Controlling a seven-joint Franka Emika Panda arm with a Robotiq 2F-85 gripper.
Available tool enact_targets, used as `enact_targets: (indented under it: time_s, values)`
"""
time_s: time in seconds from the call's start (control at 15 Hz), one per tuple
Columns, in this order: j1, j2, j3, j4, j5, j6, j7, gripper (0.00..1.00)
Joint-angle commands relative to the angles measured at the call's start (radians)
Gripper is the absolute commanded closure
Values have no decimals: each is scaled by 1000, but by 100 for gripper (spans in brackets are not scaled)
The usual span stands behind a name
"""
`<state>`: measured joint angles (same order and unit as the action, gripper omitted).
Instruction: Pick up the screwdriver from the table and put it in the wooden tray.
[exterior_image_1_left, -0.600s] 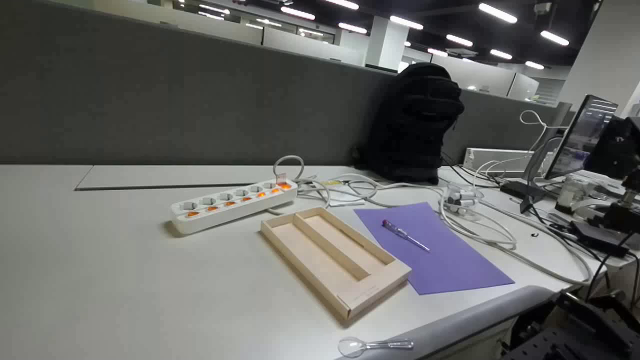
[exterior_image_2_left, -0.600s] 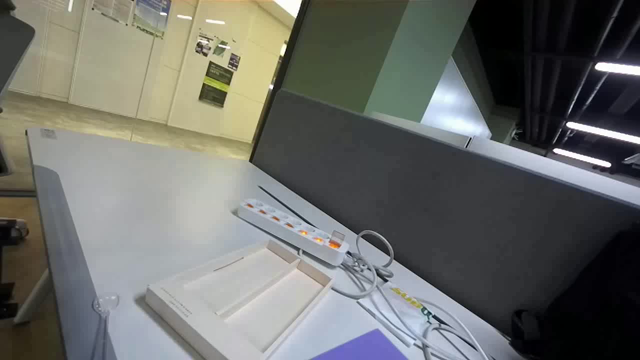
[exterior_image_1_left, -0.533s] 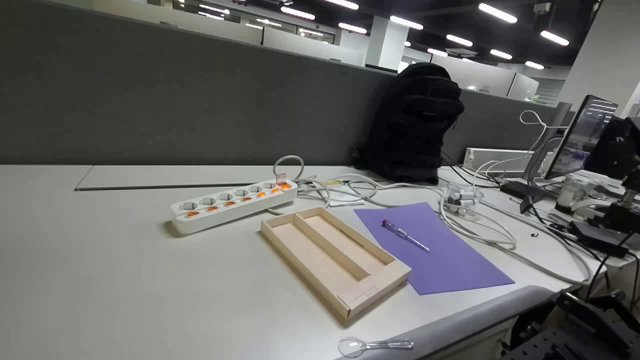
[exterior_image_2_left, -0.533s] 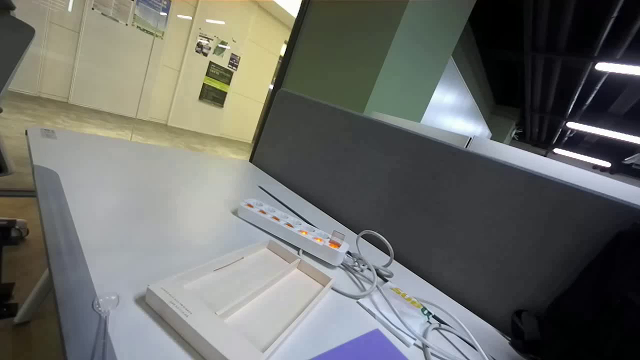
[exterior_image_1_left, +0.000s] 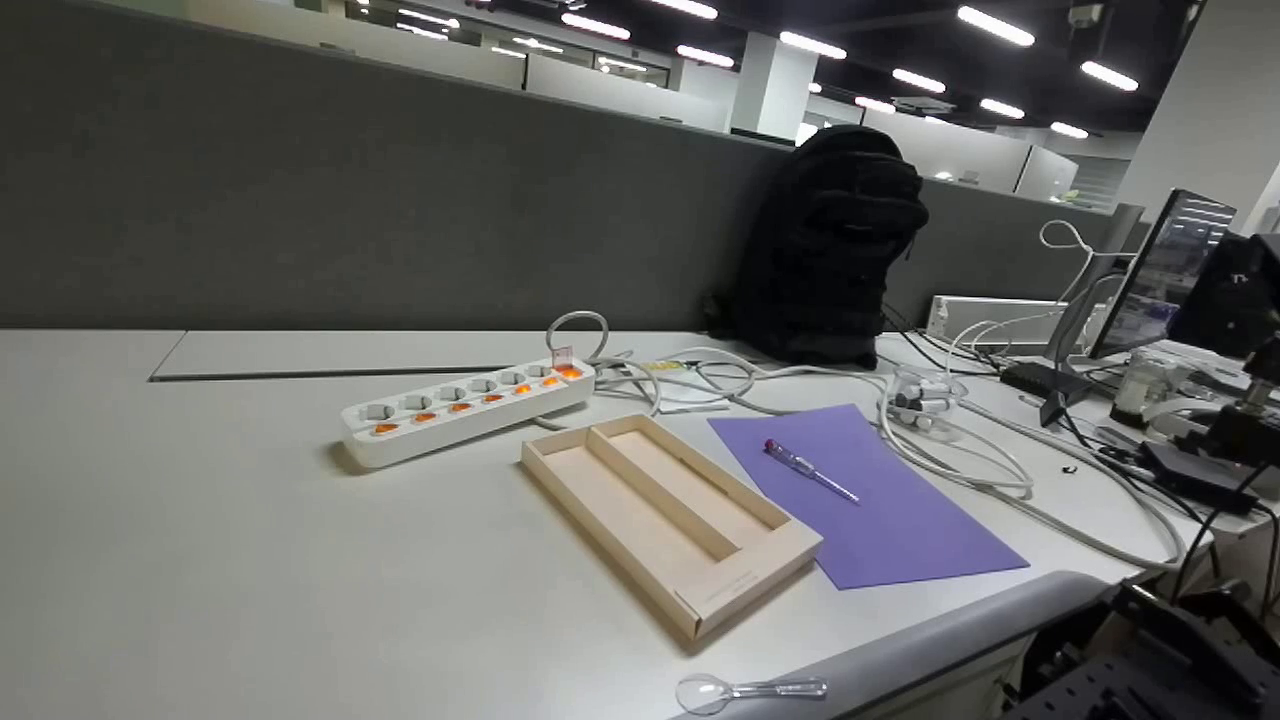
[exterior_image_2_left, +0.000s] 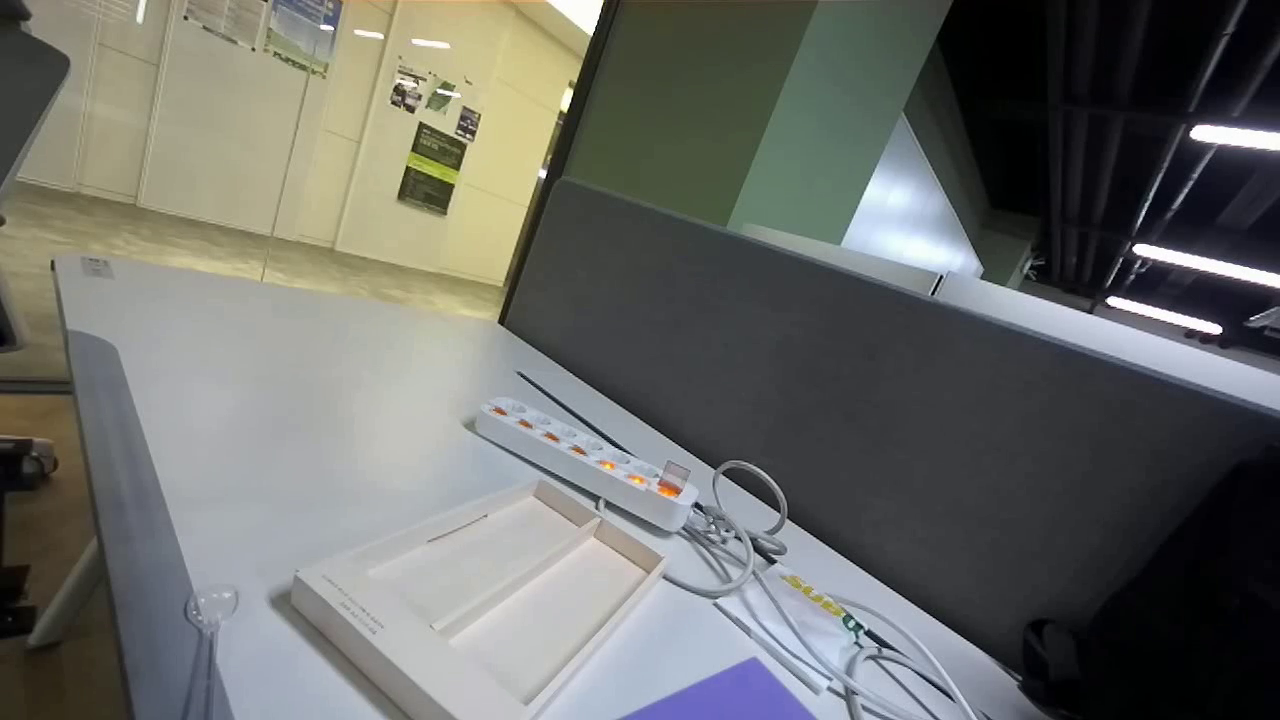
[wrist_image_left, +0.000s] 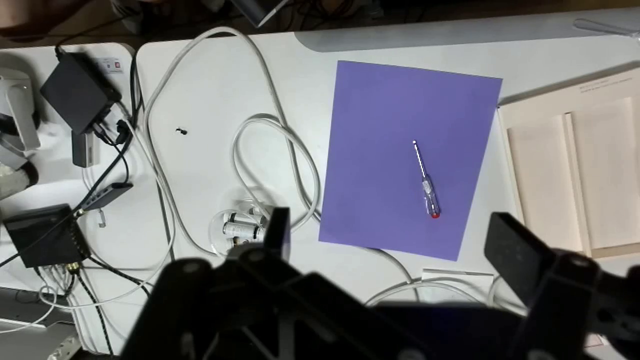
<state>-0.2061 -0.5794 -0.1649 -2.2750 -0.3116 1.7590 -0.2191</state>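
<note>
The screwdriver (exterior_image_1_left: 811, 471) is slim and clear, with a red end cap, and lies on the purple mat. It also shows in the wrist view (wrist_image_left: 426, 183), its red end toward my fingers. The light wooden tray (exterior_image_1_left: 750, 583) rests on the pale table (exterior_image_1_left: 250, 560) beside the mat, its two long compartments holding nothing. The tray shows in part in the wrist view (wrist_image_left: 572, 180) and in an exterior view (exterior_image_2_left: 345, 615). My gripper (wrist_image_left: 391, 225) is wide open with nothing between its fingers, above the table. It is out of view in both exterior views.
The purple mat (exterior_image_1_left: 900, 540) lies against the tray's side. A white power strip (exterior_image_1_left: 465, 415) and loose cables (exterior_image_1_left: 960, 470) lie behind and beside it. A clear spoon (exterior_image_1_left: 750, 692) is at the front edge. A black backpack (exterior_image_1_left: 835, 250) and a monitor (exterior_image_1_left: 1170, 270) stand farther back.
</note>
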Motion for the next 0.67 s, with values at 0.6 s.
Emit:
enact_targets:
  time_s: [0.6]
  values:
    - [27, 81, -19, -113, 54, 295, 85, 0]
